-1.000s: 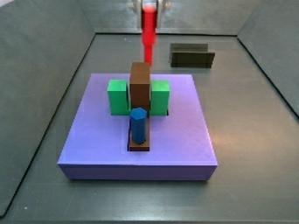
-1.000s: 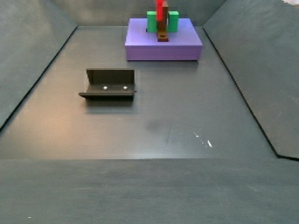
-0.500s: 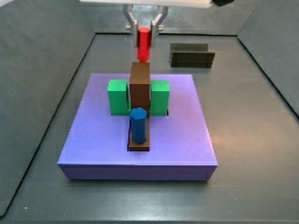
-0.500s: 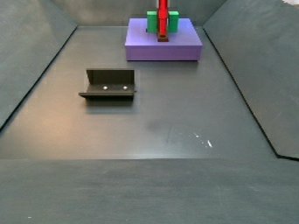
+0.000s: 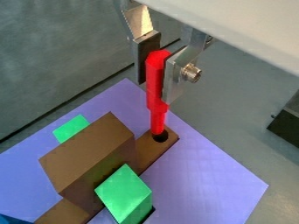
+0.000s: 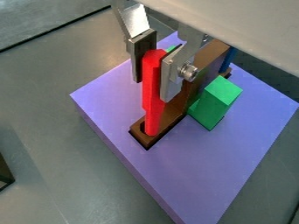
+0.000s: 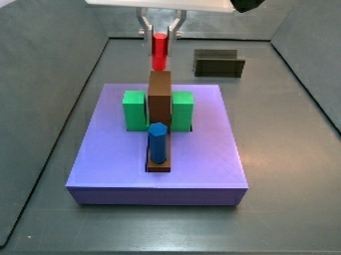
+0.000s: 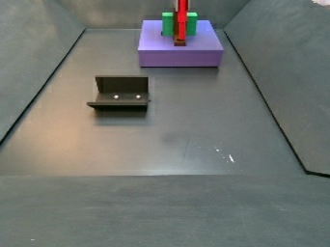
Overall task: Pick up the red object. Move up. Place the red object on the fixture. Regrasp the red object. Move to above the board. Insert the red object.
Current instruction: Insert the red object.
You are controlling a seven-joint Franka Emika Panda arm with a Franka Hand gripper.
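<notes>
In both wrist views the red object (image 5: 156, 109) (image 6: 151, 109) stands upright, with my gripper (image 5: 158, 80) (image 6: 156, 80) shut on its upper part. Its lower tip is at the edge of a dark hole in a brown strip on the purple board (image 5: 216, 175) (image 6: 111, 96), just beyond the tall brown block (image 5: 87, 162). In a side view the red object (image 7: 160, 50) hangs under the gripper (image 7: 162, 30) behind the brown block (image 7: 160, 98). The red object (image 8: 182, 19) also shows over the board (image 8: 180, 56). The fixture (image 7: 218, 64) (image 8: 120, 93) holds nothing.
Green blocks (image 7: 134, 110) (image 7: 182, 110) flank the brown block, and a blue cylinder (image 7: 158, 142) stands at the board's near end. Grey walls enclose the floor on all sides.
The gripper has come down with the red object; less of the red shows above the brown block, and the fingers have entered the side view.
</notes>
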